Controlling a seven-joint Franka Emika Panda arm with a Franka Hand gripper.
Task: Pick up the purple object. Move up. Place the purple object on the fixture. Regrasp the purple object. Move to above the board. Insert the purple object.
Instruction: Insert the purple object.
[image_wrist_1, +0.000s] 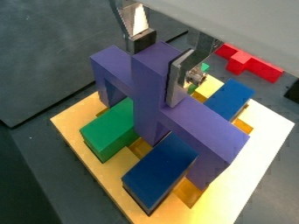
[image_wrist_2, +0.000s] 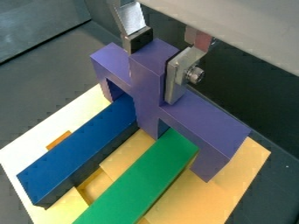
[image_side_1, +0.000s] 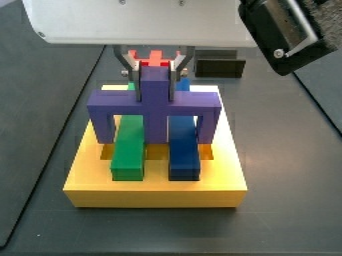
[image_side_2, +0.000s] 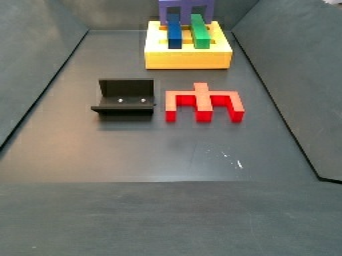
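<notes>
The purple object (image_wrist_1: 176, 122) is held upright just above the yellow board (image_wrist_1: 70, 118), its crossbar spanning the green bar (image_wrist_1: 111, 131) and the blue bar (image_wrist_1: 163, 171), its legs still a little above the board's surface (image_side_1: 154, 190). My gripper (image_wrist_1: 160, 70) is directly above it, the silver fingers (image_wrist_2: 177, 79) closed on either side of the central stub (image_wrist_2: 146, 74). The same hold shows in a side view (image_side_1: 156, 68). The purple object (image_side_2: 181, 10) shows at the far end of the floor in a side view; the gripper is cut off there.
The black fixture (image_side_2: 127, 100) stands on the dark floor, away from the board (image_side_2: 187, 58). The red block (image_side_2: 203, 103) lies beside the fixture and also shows in a wrist view (image_wrist_1: 247, 61). Dark walls ring the floor.
</notes>
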